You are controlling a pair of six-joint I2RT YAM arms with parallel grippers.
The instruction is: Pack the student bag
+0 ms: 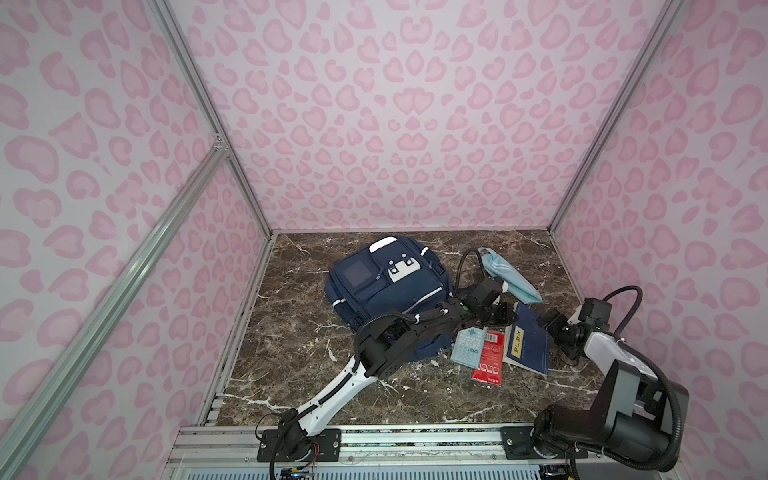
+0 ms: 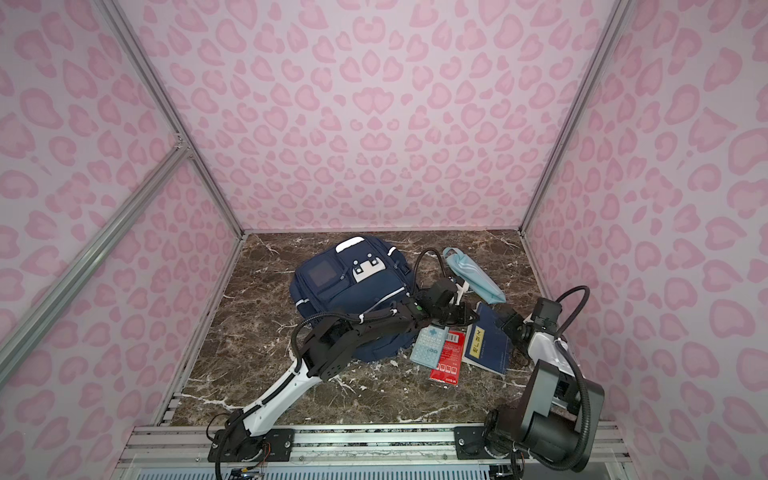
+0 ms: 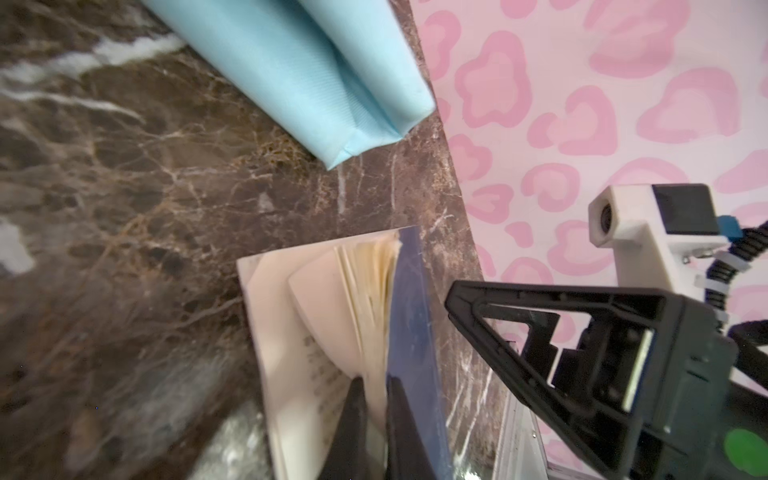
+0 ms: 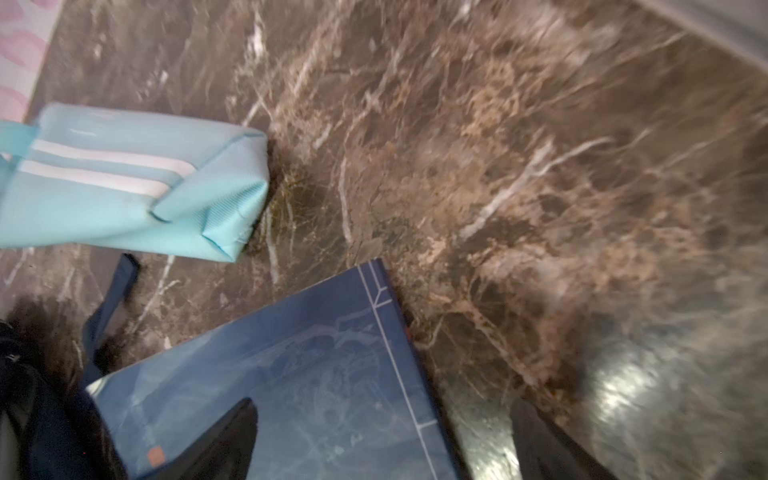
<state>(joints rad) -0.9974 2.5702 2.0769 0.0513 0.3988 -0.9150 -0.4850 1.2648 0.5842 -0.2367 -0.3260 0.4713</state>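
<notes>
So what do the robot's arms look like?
Both arms are black and white, with rounded parts. The left arm has a white lower part; the right arm has a white cover near its wrist. Ribbed black cables loop over each. The fingers are black triangle frames, with a green dot behind.

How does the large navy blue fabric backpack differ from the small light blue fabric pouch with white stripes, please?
Size: the navy blue fabric backpack is far larger than the light blue fabric pouch. Colour: the backpack is dark, the pouch pale. Detail: the backpack shows front pockets and a white patch with dark dots; the pouch bears two white stripes. Both are soft and lie on the brown marble table.
</notes>
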